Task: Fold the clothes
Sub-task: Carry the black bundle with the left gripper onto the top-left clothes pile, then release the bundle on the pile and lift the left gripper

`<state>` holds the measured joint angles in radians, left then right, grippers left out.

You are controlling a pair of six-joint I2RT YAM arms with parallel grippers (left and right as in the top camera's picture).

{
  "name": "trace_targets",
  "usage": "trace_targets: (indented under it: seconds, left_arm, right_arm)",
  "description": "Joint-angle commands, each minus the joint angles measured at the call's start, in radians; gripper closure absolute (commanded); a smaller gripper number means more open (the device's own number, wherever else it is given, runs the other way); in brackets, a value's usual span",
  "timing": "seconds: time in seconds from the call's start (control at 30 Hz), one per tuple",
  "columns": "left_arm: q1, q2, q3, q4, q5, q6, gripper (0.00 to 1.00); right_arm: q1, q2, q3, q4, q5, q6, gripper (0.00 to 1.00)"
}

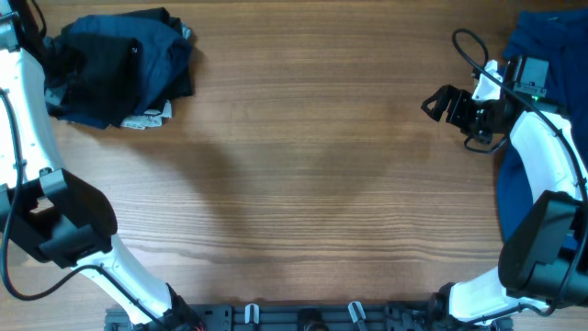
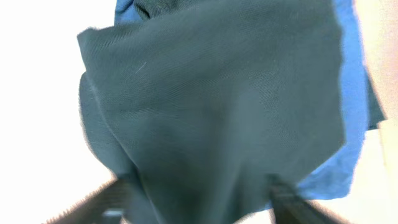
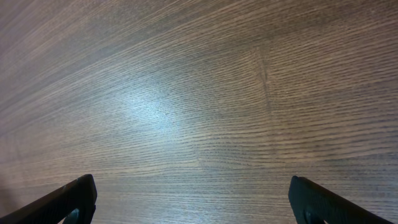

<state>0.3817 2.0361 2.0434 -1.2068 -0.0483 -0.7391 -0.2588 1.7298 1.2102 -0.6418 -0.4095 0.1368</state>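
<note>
The clothes (image 1: 119, 69) lie heaped right in front of my left jaws. Their dark fabric (image 2: 211, 112) fills the gap between the wide-spread fingers (image 2: 295, 208), which pinch nothing. More blue cloth (image 1: 542, 55) lies behind my right jaws, fully open and empty above the table (image 3: 199, 93).

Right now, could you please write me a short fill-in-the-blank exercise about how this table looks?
1. The pile of clothes lies in the far ____ corner of the table.
2. The right gripper hangs open over bare ____.
3. The left gripper faces dark fabric, with brighter cloth beside it coloured ____.
Missing words: left; wood; blue.
</note>
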Motion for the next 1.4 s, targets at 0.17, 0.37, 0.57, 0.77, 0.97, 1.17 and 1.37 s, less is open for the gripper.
trace_targets:
  seconds: [0.17,0.37,0.57,0.77,0.97,1.17,1.37]
  left_arm:
    - [0.009,-0.024,0.018,0.002,-0.006,0.051,0.17]
    - [0.006,-0.027,0.018,0.202,0.170,0.084,0.52]
    - [0.019,0.031,0.018,0.340,0.171,0.193,0.96]
    - [0.069,0.155,0.018,0.338,0.148,0.208,0.96]
    - [0.113,0.218,0.018,0.323,0.145,0.219,0.96]
    - [0.111,0.193,0.019,0.362,0.222,0.261,0.96]
    - [0.055,0.024,0.021,0.392,0.370,0.261,0.96]
  right_arm:
    - [0.000,-0.011,-0.008,0.003,0.010,0.001,0.00]
    - [0.000,-0.011,-0.008,0.003,0.010,0.001,0.00]
    - [0.000,-0.011,-0.008,0.003,0.010,0.001,0.00]
    - [0.000,-0.011,-0.008,0.003,0.010,0.001,0.00]
    - [0.000,-0.011,-0.008,0.003,0.010,0.001,0.00]
    - [0.000,-0.011,-0.008,0.003,0.010,0.001,0.00]
    - [0.000,-0.011,-0.008,0.003,0.010,0.001,0.00]
